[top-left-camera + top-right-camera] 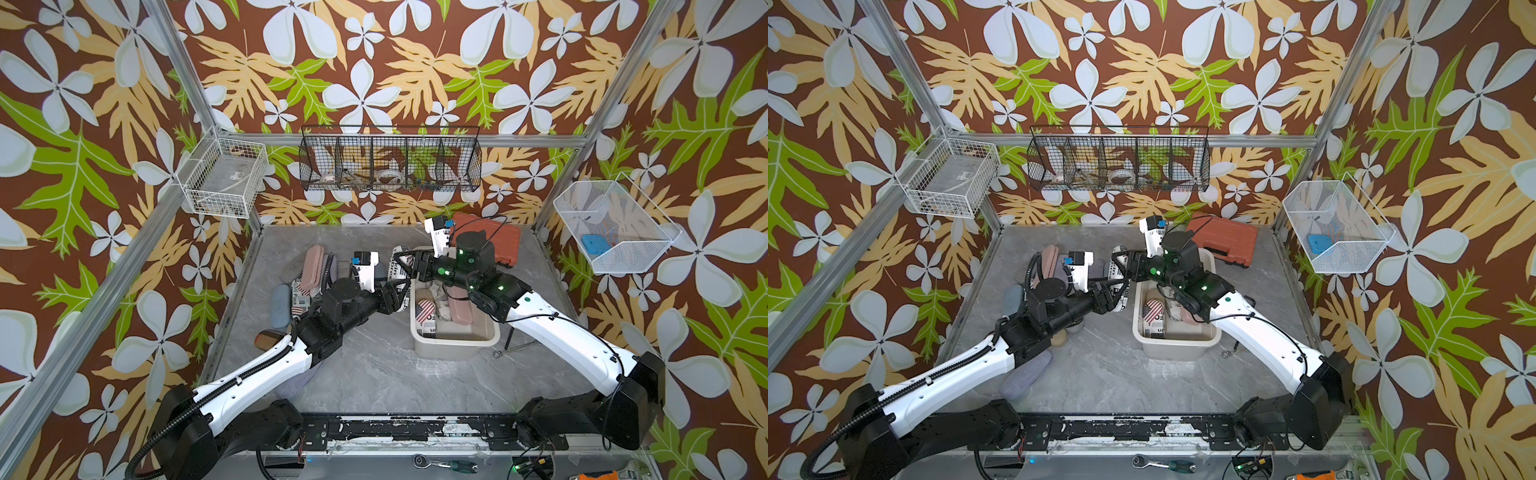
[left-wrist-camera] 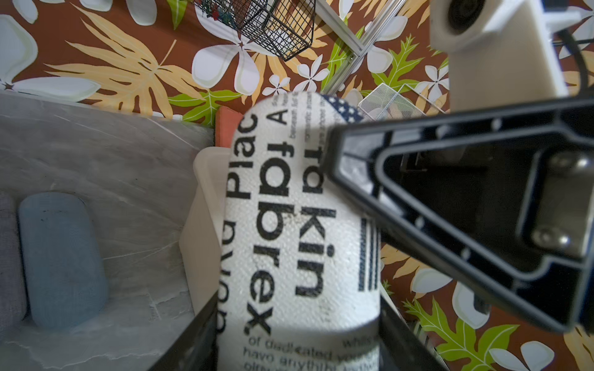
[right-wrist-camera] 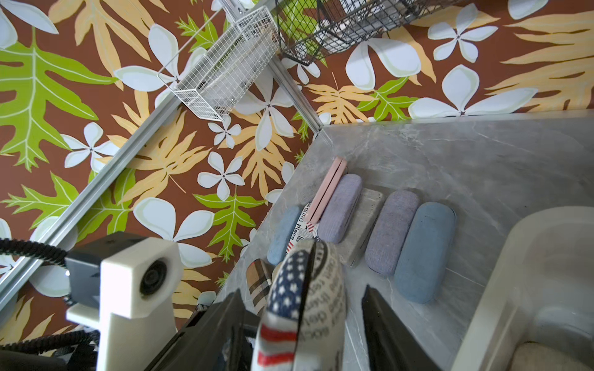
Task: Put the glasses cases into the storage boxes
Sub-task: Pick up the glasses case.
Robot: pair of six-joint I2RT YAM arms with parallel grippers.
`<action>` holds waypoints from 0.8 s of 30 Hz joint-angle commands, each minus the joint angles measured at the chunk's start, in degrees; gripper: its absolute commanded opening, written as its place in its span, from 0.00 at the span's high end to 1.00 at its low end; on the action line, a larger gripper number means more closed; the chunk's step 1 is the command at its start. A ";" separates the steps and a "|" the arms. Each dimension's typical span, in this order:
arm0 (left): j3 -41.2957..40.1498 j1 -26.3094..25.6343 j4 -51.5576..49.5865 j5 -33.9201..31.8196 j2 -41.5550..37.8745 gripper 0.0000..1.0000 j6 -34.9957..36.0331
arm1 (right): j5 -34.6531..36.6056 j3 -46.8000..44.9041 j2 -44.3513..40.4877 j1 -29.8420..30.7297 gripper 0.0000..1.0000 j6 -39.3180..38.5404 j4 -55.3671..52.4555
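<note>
A newspaper-print glasses case [image 1: 400, 259] [image 2: 289, 225] [image 3: 305, 282] hangs in the air just left of the cream storage box [image 1: 457, 343] [image 2: 205, 199] [image 3: 514, 273]. My left gripper [image 1: 400, 293] [image 2: 297, 321] is shut on one end of it. My right gripper [image 1: 409, 264] [image 3: 302, 298] straddles the flag-printed end, with a gap still showing beside one finger. The box holds another newspaper-print case [image 1: 426, 311] and a pink case [image 1: 459, 309]. Pink [image 3: 328, 189], lavender [image 3: 340, 208], grey [image 3: 366, 221], blue [image 3: 424, 253] and plaid [image 3: 258, 282] cases lie on the table at the left.
An orange-red tool case [image 1: 494, 237] lies behind the box at the back right. A wrench [image 1: 511, 349] lies on the table right of the box. Wire baskets hang on the left [image 1: 224, 178], back [image 1: 390, 160] and right [image 1: 615, 226] walls.
</note>
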 commanded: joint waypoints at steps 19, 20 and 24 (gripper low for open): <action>-3.56 -0.15 2.42 -9.32 -5.61 0.00 2.45 | 7.01 1.65 -0.55 0.04 0.76 -2.91 -1.31; -3.92 -0.13 1.52 -10.51 -7.10 0.00 2.72 | 7.82 2.49 -0.66 -0.34 0.76 -3.44 -2.23; -5.78 -0.04 -2.97 -16.16 -13.21 0.00 3.66 | 8.43 5.81 -1.34 -4.27 0.77 -6.39 -7.06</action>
